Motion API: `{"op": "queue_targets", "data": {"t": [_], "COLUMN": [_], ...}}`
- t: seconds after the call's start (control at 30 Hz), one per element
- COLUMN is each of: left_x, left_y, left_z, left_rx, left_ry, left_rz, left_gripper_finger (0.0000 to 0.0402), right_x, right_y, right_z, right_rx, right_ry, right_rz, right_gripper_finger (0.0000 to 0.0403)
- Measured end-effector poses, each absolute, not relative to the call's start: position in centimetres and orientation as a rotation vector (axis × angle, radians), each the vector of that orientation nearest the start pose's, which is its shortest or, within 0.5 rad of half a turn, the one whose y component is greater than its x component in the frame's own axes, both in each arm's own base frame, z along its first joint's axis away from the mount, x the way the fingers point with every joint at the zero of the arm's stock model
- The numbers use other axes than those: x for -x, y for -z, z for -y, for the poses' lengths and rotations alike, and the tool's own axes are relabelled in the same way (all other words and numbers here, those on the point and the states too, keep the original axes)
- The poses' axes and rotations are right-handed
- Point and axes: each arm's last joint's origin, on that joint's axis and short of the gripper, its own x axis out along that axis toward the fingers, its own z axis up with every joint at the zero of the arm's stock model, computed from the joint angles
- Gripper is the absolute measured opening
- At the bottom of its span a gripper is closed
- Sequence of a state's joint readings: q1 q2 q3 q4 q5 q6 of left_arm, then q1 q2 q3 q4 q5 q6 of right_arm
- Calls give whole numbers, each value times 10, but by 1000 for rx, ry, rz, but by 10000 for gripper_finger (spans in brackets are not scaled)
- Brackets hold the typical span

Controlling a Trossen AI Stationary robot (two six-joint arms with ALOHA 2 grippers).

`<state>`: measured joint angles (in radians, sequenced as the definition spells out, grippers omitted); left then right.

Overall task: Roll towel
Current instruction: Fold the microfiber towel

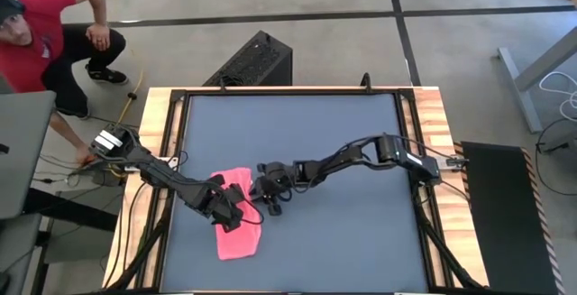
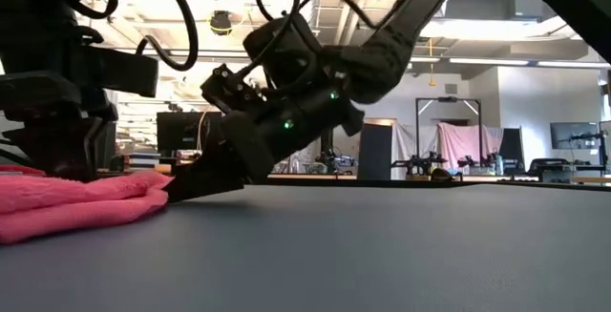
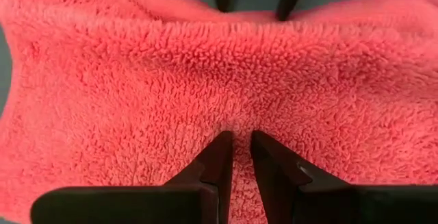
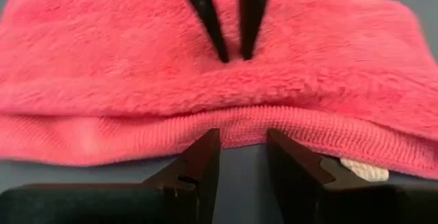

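The pink towel [image 1: 236, 227] lies folded in layers on the dark tabletop, left of its middle and toward the near edge. Its thick edge [image 4: 226, 131] faces my right gripper, and a white tag [image 4: 363, 170] pokes out beneath. My left gripper [image 3: 236, 148] comes down onto the towel's middle, fingers nearly together in the fleece. My right gripper [image 4: 241, 148] lies low over the table at the towel's right edge, open, with bare table between its fingers. In the low view it [image 2: 186, 183] reaches the towel [image 2: 86, 202] from the right. My left gripper has its two fingers still slightly apart on the towel's top layer [image 3: 235, 122], steeply from above, near the towel's middle. The fleece puckers toward the fingertips [image 4: 224, 54]. The towel stays flat on the table. My right gripper's fingertips [image 4: 211, 138] stand at the thick edge; I cannot tell whether they touch it.
A person in a red shirt [image 1: 41, 29] crouches beyond the table's far left corner. A black box [image 1: 257, 60] sits on the floor past the far edge. Wooden rails [image 1: 431, 124] frame the table. Bare tabletop [image 1: 361, 232] stretches to the right of the towel.
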<state>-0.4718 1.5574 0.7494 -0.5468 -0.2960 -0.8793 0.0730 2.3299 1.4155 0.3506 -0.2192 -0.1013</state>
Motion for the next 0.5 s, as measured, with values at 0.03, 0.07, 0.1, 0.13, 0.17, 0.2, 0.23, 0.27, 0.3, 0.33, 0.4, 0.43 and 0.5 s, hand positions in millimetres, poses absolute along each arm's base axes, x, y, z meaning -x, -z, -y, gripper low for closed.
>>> {"op": "queue_targets", "data": {"t": [0.03,0.07,0.1,0.13,0.17,0.2,0.23,0.27,0.3,0.33,0.4,0.43,0.5], "left_x": [-226,-226,-226,-226,-227,-227,-227,-227,-227,-227,-227,-227,-226], "left_y": [-139,-139,-139,-139,-139,-139,-139,-139,-139,-139,-139,-139,-139], "left_z": [106,106,106,106,106,106,106,106,106,106,107,107,109], "left_rx": [243,230,220,209,197,186,177,169,163,157,144,134,119], "left_ry": [-391,-385,-378,-371,-364,-355,-348,-342,-337,-332,-325,-318,-307], "left_rz": [-1190,-1190,-1191,-1193,-1192,-1194,-1195,-1196,-1197,-1197,-1196,-1196,-1194], "left_gripper_finger": [50,50,48,46,44,41,38,35,31,28,21,17,11], "right_x": [-476,-474,-473,-471,-469,-467,-466,-464,-463,-462,-461,-462,-462], "right_y": [-87,-87,-89,-91,-95,-99,-104,-108,-113,-116,-120,-121,-122], "right_z": [-44,-46,-48,-50,-52,-53,-54,-55,-55,-55,-49,-44,-33], "right_rx": [58,61,68,76,83,87,89,93,96,101,95,79,48], "right_ry": [-312,-306,-293,-276,-263,-257,-254,-256,-255,-254,-238,-223,-192], "right_rz": [-581,-611,-632,-653,-668,-680,-685,-687,-678,-664,-621,-586,-554], "right_gripper_finger": [147,147,147,147,147,147,147,147,147,147,147,147,147]}}
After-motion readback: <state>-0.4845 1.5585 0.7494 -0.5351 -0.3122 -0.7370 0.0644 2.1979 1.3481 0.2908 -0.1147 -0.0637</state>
